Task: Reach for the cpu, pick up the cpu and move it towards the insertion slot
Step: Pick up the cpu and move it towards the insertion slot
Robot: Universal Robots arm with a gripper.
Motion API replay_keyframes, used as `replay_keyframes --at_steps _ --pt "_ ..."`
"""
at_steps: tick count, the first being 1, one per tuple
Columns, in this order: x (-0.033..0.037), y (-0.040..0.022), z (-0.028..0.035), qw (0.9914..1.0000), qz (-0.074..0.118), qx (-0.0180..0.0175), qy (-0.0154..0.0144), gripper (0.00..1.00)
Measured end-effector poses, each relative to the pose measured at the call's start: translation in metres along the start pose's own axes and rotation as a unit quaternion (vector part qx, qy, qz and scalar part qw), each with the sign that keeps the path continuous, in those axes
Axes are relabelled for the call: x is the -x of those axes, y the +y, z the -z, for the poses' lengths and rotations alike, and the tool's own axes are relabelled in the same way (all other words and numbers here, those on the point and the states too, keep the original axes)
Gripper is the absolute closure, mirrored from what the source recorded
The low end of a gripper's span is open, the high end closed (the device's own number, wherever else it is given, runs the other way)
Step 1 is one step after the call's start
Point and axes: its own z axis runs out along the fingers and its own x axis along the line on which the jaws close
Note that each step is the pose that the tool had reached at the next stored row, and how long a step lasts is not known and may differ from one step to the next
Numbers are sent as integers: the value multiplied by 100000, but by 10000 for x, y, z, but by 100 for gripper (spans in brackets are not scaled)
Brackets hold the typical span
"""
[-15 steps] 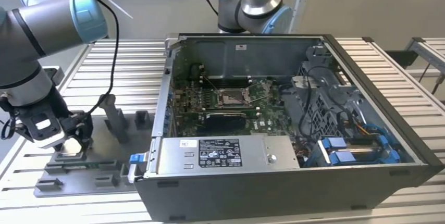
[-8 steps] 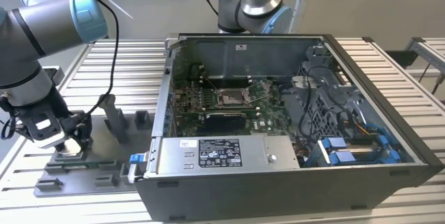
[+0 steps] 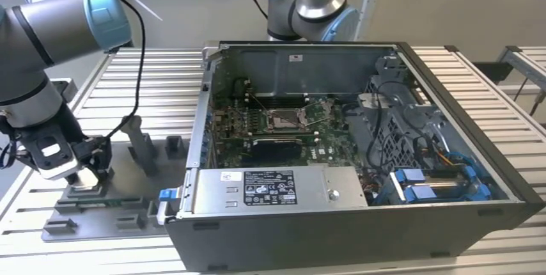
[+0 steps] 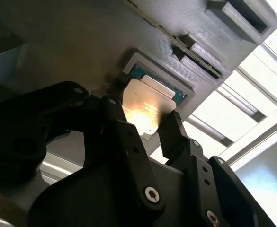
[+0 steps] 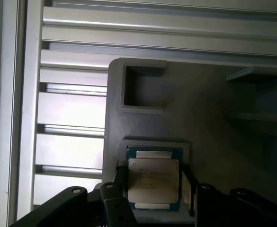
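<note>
Claw (image 3: 84, 183) is right down on the grey tray (image 3: 128, 201) in the exterior view, at the end of the arm (image 3: 38, 83), and the cpu (image 5: 153, 182) lies directly beneath it. It is seated flat in a shallow framed recess of that tray, lid up.

Look at the chip in both wrist views: a silvery metal lid with small stepped ears on its edges, faint print across it that I won't read, and a thin rim of green board showing round the lid. In the second wrist view the cpu (image 4: 145, 106) catches a warm, bright glare in the middle of the lid.

It is close to square but a touch longer one way, and that longer axis runs straight out from the claw's black body towards the square pocket (image 5: 143, 90) further along the tray. Its edges sit parallel to the recess walls, with no tilt or twist to be seen.

The chip is centred under the claw, with the black linkage (image 4: 129, 156) looming just over its near edge. Clamped or loose on it? I cannot tell from these angles.

Beyond the tray, pale slats of the table (image 5: 72, 151) run past the claw's side.

The insertion slot (image 3: 286, 118) — shiny frame, brownish centre — sits in the green motherboard (image 3: 256, 131) inside the open computer case (image 3: 358, 224). That is well apart from the claw, off towards the exterior view's right.
</note>
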Motion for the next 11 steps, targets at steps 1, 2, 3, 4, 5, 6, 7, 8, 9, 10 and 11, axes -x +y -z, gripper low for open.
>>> replay_keyframes --at_steps 1,2,3,4,5,6,7,8,9,10,11 --pt "0 1 32 100000 -1 3 -3 100" --pt "0 3 65 100000 -2 2 0 100" --pt "0 3 94 100000 -2 -3 5 100" --pt "1 4 115 100000 0 -1 0 100" --pt "1 5 132 100000 0 -3 -1 100" --pt "1 5 151 100000 1 -3 2 100" --pt "1 6 175 100000 0 -1 2 100" --pt "1 8 203 100000 -1 -4 1 100" --pt "1 8 229 100000 1 -10 9 100" --pt "1 9 259 100000 0 -7 7 100" --pt "1 10 285 100000 0 -4 1 100"
